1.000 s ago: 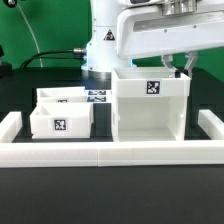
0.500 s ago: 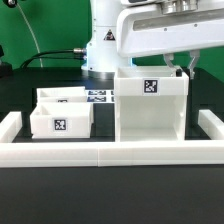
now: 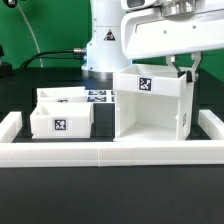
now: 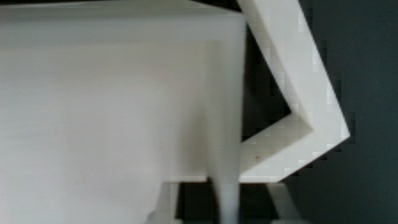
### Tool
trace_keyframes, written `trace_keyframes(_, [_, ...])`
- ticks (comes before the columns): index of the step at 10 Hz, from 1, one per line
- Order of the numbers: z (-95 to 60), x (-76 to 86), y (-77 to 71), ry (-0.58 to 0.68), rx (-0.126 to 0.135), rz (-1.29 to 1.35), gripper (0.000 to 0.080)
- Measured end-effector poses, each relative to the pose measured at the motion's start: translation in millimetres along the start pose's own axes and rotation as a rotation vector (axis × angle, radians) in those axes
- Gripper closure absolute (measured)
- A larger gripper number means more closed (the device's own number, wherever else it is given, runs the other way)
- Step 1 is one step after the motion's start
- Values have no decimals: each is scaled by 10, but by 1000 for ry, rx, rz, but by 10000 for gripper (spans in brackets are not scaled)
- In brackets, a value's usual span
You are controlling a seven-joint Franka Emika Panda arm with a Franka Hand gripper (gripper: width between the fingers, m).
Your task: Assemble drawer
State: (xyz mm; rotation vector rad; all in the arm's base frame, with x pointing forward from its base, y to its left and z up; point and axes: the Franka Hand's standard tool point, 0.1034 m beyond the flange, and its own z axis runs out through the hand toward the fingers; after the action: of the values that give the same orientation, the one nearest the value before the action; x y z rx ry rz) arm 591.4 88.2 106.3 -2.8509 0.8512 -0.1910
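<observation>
text: none legible | square coded tags (image 3: 146, 84): housing (image 3: 150, 112), front tray (image 3: 62, 123), marker board (image 3: 98, 96)

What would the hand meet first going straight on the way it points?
The housing: its side wall sits between the hand's fingers, so it would probably meet that wall's top edge first; depth is unclear.

The tall white plastic box-shaped housing (image 3: 150, 100) hides the tip of the gripper's inner finger; the wrist view shows it blurred and edge-cropped.
</observation>
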Motion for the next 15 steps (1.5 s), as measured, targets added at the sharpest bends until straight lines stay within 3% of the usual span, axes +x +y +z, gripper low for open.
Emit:
trace_keyframes(7, [-33,24,-68,-12,35,407,752])
trace_keyframes(10, [-26,-4,19,-82,8,755,752])
trace_keyframes(15, [-8,-64,-39,-109,15,967,753])
